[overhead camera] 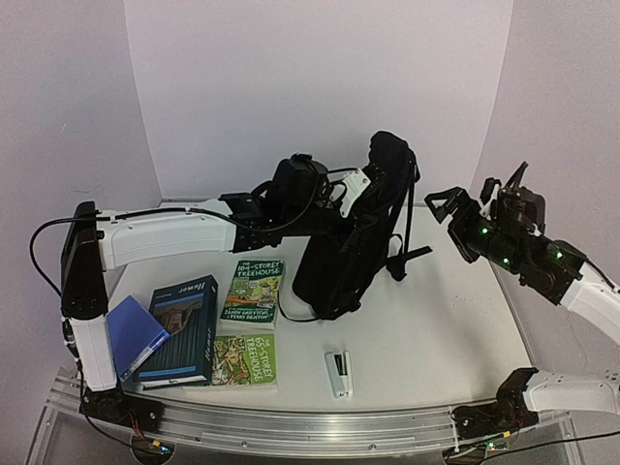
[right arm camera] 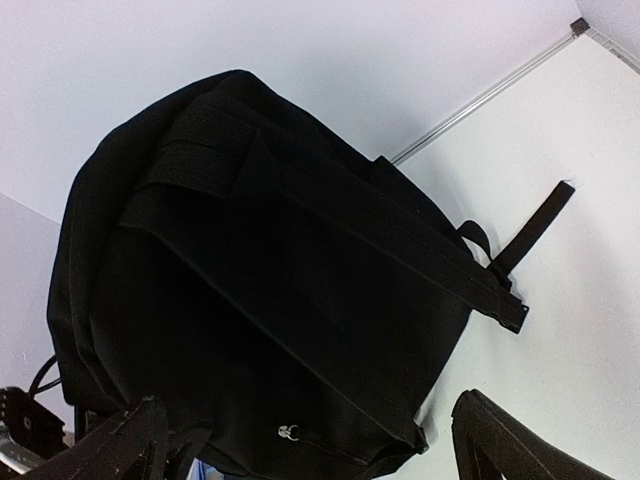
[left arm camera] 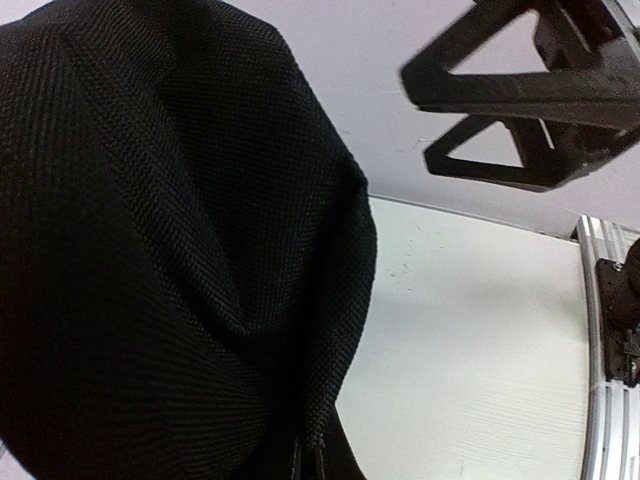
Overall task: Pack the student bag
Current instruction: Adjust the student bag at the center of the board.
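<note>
Left pincer (overhead camera: 360, 194) grips the student bag (overhead camera: 339, 262), tips buried in fabric; right pincer (overhead camera: 448, 211) spread wide.

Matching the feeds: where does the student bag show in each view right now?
Top external: the student bag stands upright at centre.
Left wrist: the bag fills the left half, very close.
Right wrist: the bag sits centre-left, straps toward the camera.
Shared landmark: the white table, to the bag's right in every view.
</note>
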Controlling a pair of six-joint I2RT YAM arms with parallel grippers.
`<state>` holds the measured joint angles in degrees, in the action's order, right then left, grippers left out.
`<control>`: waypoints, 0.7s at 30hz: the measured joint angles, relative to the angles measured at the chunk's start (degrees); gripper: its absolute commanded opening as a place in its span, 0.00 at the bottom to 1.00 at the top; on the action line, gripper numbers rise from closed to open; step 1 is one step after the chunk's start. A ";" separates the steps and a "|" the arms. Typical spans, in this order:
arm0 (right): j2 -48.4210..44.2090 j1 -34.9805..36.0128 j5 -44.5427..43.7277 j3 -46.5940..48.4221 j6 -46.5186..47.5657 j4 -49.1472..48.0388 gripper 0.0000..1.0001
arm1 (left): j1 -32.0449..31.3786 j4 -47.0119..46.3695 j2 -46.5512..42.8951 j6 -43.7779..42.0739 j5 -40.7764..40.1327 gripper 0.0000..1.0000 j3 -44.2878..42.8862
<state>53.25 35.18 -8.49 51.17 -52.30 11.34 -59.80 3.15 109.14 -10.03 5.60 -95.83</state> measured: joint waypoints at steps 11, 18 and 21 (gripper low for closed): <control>1.10 0.00 2.37 7.50 3.69 -0.03 0.98 | -4.70 2.33 0.25 1.71 2.90 0.00 0.35; 1.14 0.00 0.58 7.70 3.25 0.34 0.57 | -5.76 3.05 0.85 4.29 5.33 0.18 0.45; 0.26 0.00 -1.75 4.96 1.17 0.17 0.36 | -5.76 3.06 0.85 6.85 7.73 0.39 1.19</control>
<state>53.51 35.18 -10.23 56.13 -51.12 11.51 -65.56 6.20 110.00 -3.18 13.33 -94.64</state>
